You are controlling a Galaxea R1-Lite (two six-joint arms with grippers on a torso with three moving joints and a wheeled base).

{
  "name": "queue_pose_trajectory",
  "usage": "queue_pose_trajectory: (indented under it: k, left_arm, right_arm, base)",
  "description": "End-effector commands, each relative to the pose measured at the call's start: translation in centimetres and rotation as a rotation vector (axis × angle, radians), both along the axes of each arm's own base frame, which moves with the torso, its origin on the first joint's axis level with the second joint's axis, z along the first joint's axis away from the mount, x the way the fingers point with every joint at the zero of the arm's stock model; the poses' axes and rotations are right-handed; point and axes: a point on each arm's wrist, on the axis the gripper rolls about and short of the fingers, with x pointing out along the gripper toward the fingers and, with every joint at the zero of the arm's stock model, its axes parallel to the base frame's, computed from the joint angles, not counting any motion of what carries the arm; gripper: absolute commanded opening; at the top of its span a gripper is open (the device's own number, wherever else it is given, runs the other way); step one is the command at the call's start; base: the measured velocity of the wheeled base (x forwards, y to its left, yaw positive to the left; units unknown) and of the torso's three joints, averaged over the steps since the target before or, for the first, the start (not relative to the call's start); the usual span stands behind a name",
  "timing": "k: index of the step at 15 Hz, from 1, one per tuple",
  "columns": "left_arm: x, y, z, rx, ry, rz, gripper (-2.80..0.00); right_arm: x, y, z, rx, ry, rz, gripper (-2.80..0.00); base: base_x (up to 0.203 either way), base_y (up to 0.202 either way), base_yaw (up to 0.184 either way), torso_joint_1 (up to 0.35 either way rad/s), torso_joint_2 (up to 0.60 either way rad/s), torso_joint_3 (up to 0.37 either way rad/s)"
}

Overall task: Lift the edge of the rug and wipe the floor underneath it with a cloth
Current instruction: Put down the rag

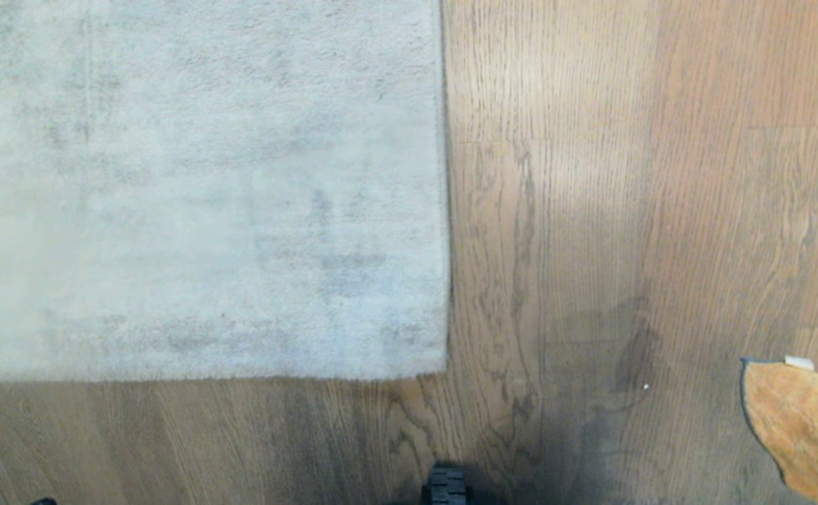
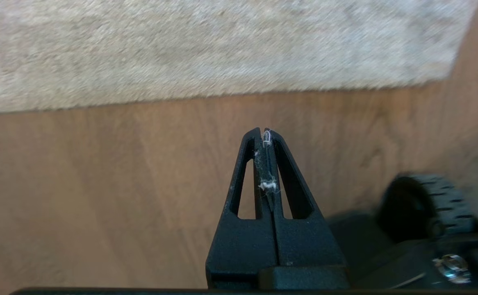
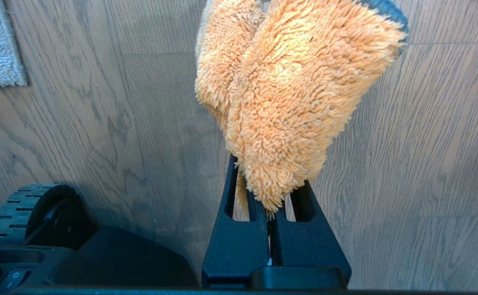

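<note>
Right wrist view alone shows jaws clamping the cloth [image 3: 288, 94]; left wrist view shows closed, empty jaws near the rug edge [image 2: 222, 92].

No readable text, labels or numbers anywhere

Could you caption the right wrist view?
Right gripper shut on the orange cloth above the wood floor.

Head view straight down, wrist views low, sharing rug edge [image 1: 444, 210]
</note>
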Motion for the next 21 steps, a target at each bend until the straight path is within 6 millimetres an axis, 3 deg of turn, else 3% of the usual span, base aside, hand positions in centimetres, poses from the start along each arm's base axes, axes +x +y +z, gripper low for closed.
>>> queue_pose_trajectory:
  k: [1, 9, 21]
  left_arm:
    - [0.0, 0.0, -0.4, 0.029, 0.042, 0.037, -2.8]
    - [-2.6, 0.0, -1.9, 0.031, -0.135, 0.074, -2.8]
    - [-2.7, 0.0, -2.0, 0.033, -0.136, 0.068, -2.8]
  right_arm:
    - [0.0, 0.0, 0.0, -0.001, 0.001, 0.0, -2.8]
    - [0.0, 0.0, 0.0, -0.001, 0.001, 0.0, -2.8]
    - [0.0, 0.0, 0.0, -0.001, 0.001, 0.0, -2.8]
  base:
    - [0.0, 0.0, 0.0, 0.0, 0.0, 0.0]
    - [0.0, 0.0, 0.0, 0.0, 0.0, 0.0]
    - [0.0, 0.0, 0.0, 0.0, 0.0, 0.0]
